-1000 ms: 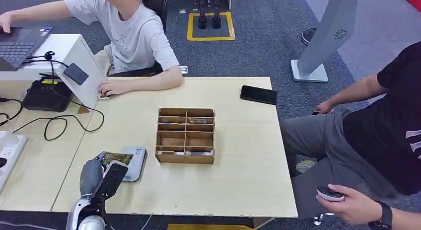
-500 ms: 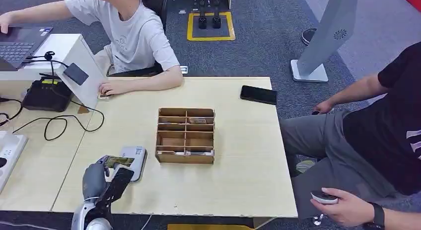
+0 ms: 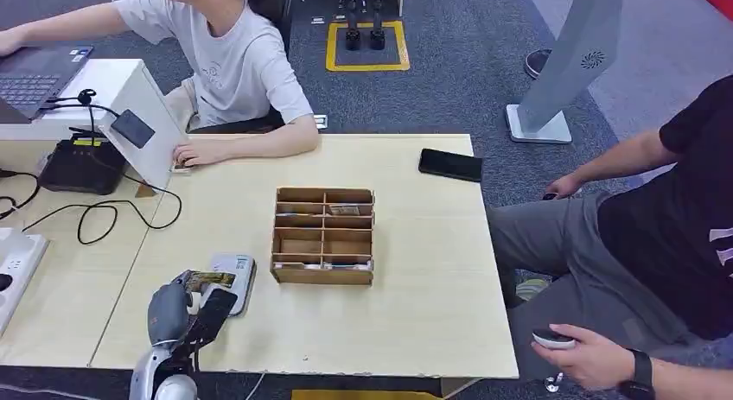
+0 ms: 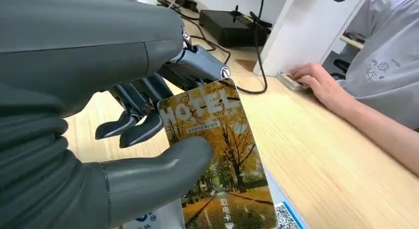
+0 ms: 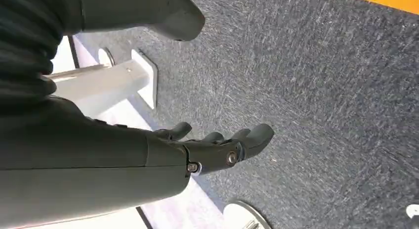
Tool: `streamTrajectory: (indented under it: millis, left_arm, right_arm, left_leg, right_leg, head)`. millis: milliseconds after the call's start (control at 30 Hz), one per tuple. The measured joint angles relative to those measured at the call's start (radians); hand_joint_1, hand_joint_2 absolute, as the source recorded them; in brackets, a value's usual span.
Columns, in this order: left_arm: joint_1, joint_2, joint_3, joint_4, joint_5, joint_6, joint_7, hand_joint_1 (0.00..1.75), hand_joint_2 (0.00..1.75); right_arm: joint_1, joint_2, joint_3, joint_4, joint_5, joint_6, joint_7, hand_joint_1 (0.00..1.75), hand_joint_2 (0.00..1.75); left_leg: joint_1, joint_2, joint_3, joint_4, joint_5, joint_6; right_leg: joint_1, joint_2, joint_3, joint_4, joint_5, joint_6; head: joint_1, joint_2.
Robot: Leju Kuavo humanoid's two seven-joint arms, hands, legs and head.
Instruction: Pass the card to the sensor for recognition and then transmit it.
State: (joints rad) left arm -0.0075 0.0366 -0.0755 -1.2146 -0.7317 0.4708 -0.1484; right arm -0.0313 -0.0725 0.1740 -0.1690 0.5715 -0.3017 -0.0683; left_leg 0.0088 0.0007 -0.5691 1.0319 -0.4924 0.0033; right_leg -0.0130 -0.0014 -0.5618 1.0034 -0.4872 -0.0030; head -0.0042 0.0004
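The left hand pinches the card between thumb and fingers over the grey sensor on the worktop, while the right hand hangs empty, fingers apart, above the floor.

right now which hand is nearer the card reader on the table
Left. The left hand holds the card right over the card reader. The right hand hangs over the carpet, away from the table.

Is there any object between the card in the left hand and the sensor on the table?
Nothing visible. The left hand holds the card directly over the sensor, with no object between them.
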Motion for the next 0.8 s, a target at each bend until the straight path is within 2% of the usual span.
streamTrajectory:
  millis: [333, 500, 633, 800]
  left_arm:
    - [-0.035, -0.015, 0.0, 0.085, -0.064, 0.018, 0.013, 1.75, 1.75]
    - [-0.049, -0.021, 0.0, 0.132, -0.085, 0.043, 0.014, 1.75, 1.75]
    - [-0.065, -0.023, -0.002, 0.173, -0.151, 0.082, 0.037, 1.75, 1.75]
    - [-0.082, -0.024, -0.004, 0.209, -0.17, 0.096, 0.043, 1.75, 1.75]
  right_arm:
    - [-0.009, 0.0, 0.0, -0.005, 0.013, 0.002, 0.002, 0.0, 1.75]
    - [-0.01, 0.0, 0.0, -0.005, 0.015, 0.003, 0.006, 0.0, 1.75]
    - [-0.01, 0.0, 0.0, -0.006, 0.023, 0.005, 0.006, 0.0, 1.75]
    - [-0.013, 0.0, 0.0, -0.008, 0.026, 0.005, 0.001, 0.0, 1.75]
  left_leg:
    - [0.0, 0.0, 0.001, 0.0, 0.0, 0.0]
    - [0.0, 0.0, 0.001, 0.0, 0.0, 0.0]
    - [0.0, 0.0, 0.001, 0.0, 0.0, 0.0]
    - [0.0, 0.0, 0.003, 0.0, 0.0, 0.0]
  right_leg:
    - [0.0, 0.0, 0.001, 0.0, 0.0, 0.0]
    - [0.0, 0.0, 0.001, 0.0, 0.0, 0.0]
    - [0.0, 0.0, 0.001, 0.0, 0.0, 0.0]
    - [0.0, 0.0, 0.003, 0.0, 0.0, 0.0]
  head:
    - [0.0, 0.0]
    - [0.0, 0.0]
    - [0.0, 0.0]
    - [0.0, 0.0]
